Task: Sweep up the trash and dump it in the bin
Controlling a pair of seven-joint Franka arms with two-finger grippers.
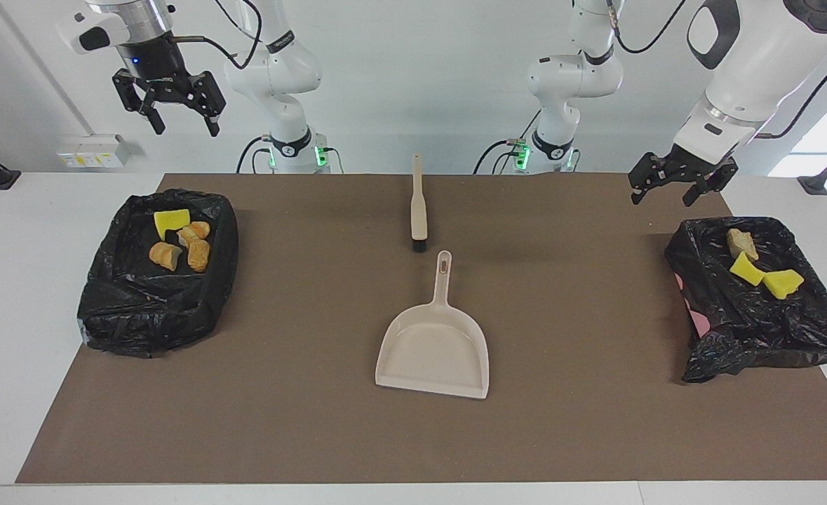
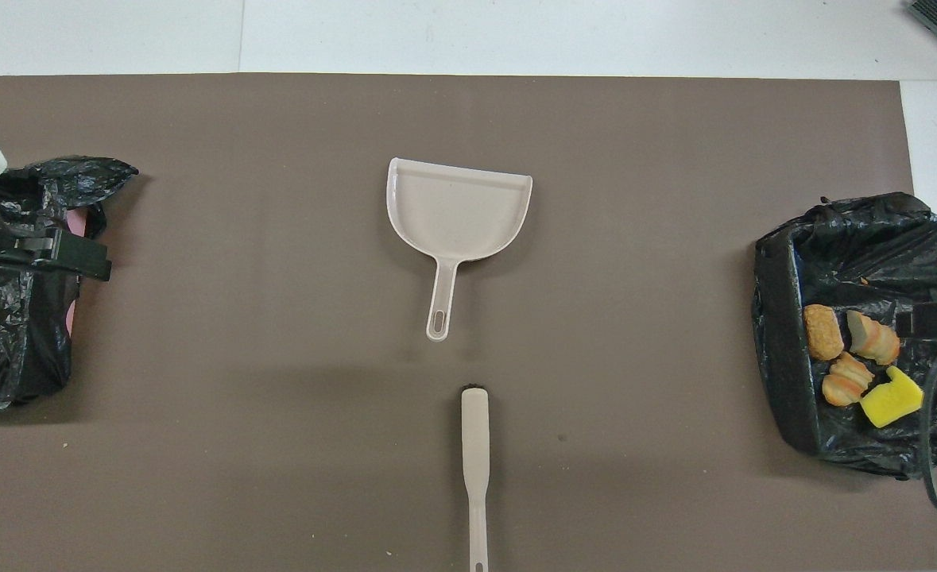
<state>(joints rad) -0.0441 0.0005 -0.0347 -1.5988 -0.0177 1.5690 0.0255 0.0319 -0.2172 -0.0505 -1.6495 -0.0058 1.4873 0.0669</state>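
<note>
The trash lies in two black-bag-lined bins. The bin at the right arm's end [image 1: 139, 319] holds a yellow sponge chunk [image 1: 171, 221] and several tan-orange bread lumps [image 1: 189, 249]; this bin also shows in the overhead view [image 2: 778, 334]. The bin at the left arm's end [image 1: 771, 337] holds a bread lump [image 1: 741, 243] and two yellow sponge chunks [image 1: 764, 275]. The beige dustpan [image 1: 434, 347] lies empty mid-table. The brush [image 1: 418, 207] lies nearer the robots. My right gripper [image 1: 186, 130] is open, high over its bin. My left gripper [image 1: 662, 200] is open, over the mat beside its bin.
A brown mat [image 1: 301, 393] covers the table's middle, and both bins stand at its ends. The dustpan's handle [image 2: 440, 306] points toward the brush head [image 2: 474, 391]. White table shows around the mat.
</note>
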